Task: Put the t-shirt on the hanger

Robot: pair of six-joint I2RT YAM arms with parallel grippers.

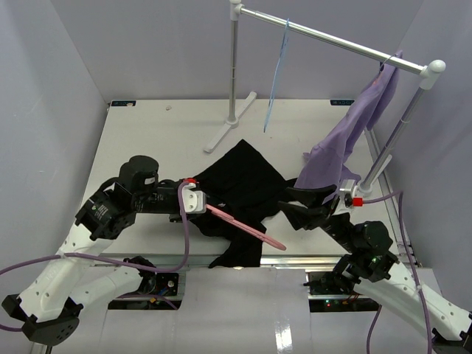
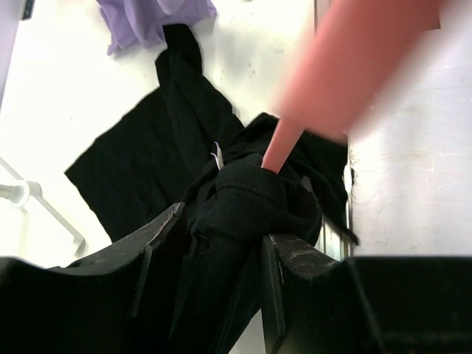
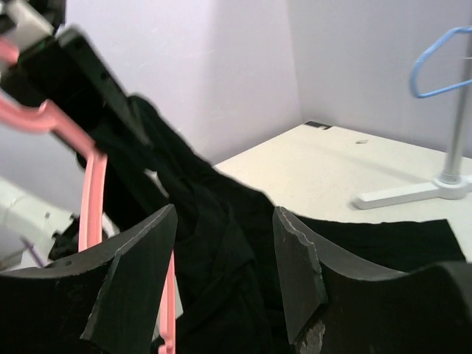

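T-shirt heaped lower centre of overhead frame, partly draped over hanger. Left gripper clamps bunched cloth, hanger running into bunch. Right gripper jaws apart, empty. I judge threading partway; shoulders not yet seated.

1. The hanger: one arm's end ran into the cloth at my left gripper's jaws, the rest running out ahead of them.
2. The t-shirt: bunched over that arm's end. The rest lay on the table ahead, a fold just ahead of my right gripper's jaws.
3. Rack: stood beyond both, carrying a second garment and a spare hanger.
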